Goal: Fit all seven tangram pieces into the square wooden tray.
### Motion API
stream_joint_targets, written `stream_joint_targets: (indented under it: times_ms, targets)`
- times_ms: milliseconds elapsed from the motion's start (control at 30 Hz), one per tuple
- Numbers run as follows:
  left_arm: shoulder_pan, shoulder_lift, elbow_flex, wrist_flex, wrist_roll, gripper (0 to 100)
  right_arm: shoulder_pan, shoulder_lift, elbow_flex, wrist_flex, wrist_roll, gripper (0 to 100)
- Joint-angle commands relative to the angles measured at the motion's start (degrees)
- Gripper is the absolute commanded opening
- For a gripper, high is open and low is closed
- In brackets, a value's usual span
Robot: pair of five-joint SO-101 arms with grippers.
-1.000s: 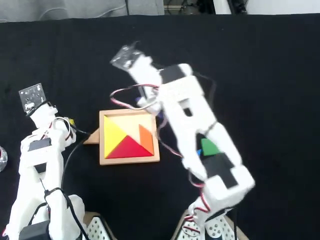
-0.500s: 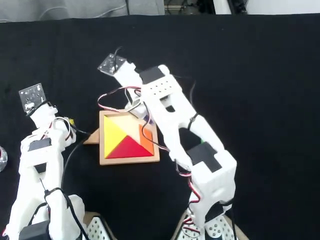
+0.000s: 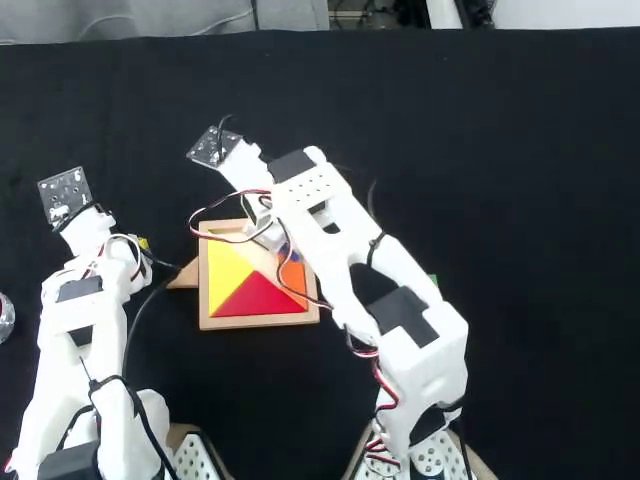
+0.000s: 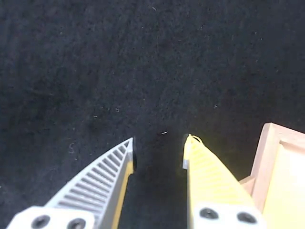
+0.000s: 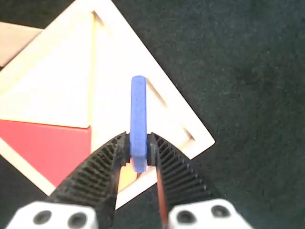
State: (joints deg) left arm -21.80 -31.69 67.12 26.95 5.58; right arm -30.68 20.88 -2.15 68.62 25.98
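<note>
Your right claw [image 5: 138, 139] clamps the blue piece [image 5: 137, 112] on edge above the wooden tray [image 5: 191, 128]; your left claw [image 4: 158, 147] hangs parted over the black tabletop [image 4: 143, 57], just beside the tray's corner.

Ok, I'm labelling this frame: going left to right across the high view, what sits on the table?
Left arm → tan piece just outside the tray → square wooden tray → green sliver showing past the right arm. The right arm overlaps the tray, so it has no place in the order.
</note>
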Motion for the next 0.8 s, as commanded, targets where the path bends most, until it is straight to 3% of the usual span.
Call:
stream_joint_targets:
  times_ms: [0, 767]
  targets:
    - [0.84, -1.58, -0.48, -0.88, 0.09, 17, 0.79, -0.48, -0.31, -0.79, -0.18, 1.1]
    - [0.84, -1.58, -0.48, -0.88, 0.09, 17, 3.34, -0.48, 0.40, -0.88, 2.02, 1.1]
